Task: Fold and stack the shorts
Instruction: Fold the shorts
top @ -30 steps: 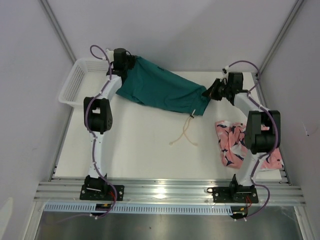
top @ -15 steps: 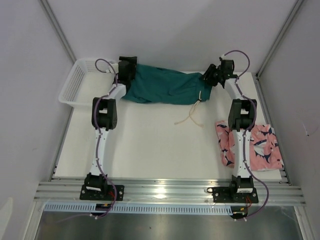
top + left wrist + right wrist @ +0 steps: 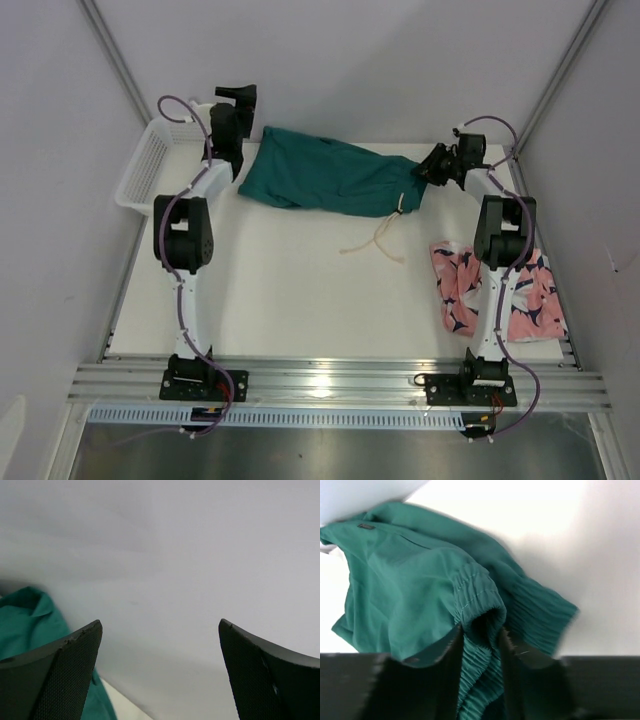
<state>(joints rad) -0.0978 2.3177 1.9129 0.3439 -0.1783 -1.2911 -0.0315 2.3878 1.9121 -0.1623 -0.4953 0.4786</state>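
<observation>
The left end effector (image 3: 160, 622) hangs raised near the white basket (image 3: 148, 168), fingers spread wide, nothing between them. The right end effector (image 3: 480, 632) stands partly open astride the bunched waistband (image 3: 475, 595) of the teal shorts (image 3: 330, 180); whether it grips, I cannot tell. These shorts lie along the table's (image 3: 280, 290) far edge, drawstring (image 3: 375, 240) trailing nearward. The pink shark-print shorts (image 3: 455, 290) lie crumpled beside the right arm.

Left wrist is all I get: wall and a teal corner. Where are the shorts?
Observer: Teal shorts lie spread across the far side of the table, clear of the open left gripper.
Operator: Right side?
Observer: Right gripper has the waistband between its jaws; whether it grips is unclear.
Operator: Other pair?
Observer: Pink shorts lie crumpled at near right, partly under the right arm.
</observation>
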